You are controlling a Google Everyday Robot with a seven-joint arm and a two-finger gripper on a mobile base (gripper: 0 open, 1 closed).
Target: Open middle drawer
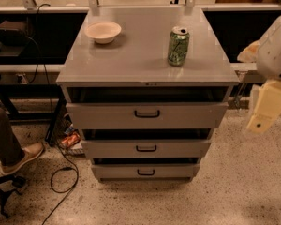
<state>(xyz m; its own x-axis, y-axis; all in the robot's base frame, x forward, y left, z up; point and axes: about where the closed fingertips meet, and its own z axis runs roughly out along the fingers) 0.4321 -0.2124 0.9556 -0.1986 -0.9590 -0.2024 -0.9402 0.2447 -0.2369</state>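
Observation:
The grey cabinet [145, 55] has three grey drawers, each with a small black loop handle. The middle drawer [178, 149] is the mid-sized front, between the tall top drawer [103, 115] and the small bottom drawer [117, 171]. Its handle [146, 148] is at the centre of its front. Dark gaps show above each drawer front. My gripper [264, 109], a cream-coloured part under the white arm [276, 50], hangs at the right edge of the view. It is beside the cabinet's right side, about level with the top drawer, and touches nothing.
A green can [178, 46] and a white bowl [103, 32] stand on the cabinet top. A person's leg and shoe [18, 156] are at the lower left, with a black cable [61, 177] and a chair base [7, 191] on the speckled floor. Black benches stand behind.

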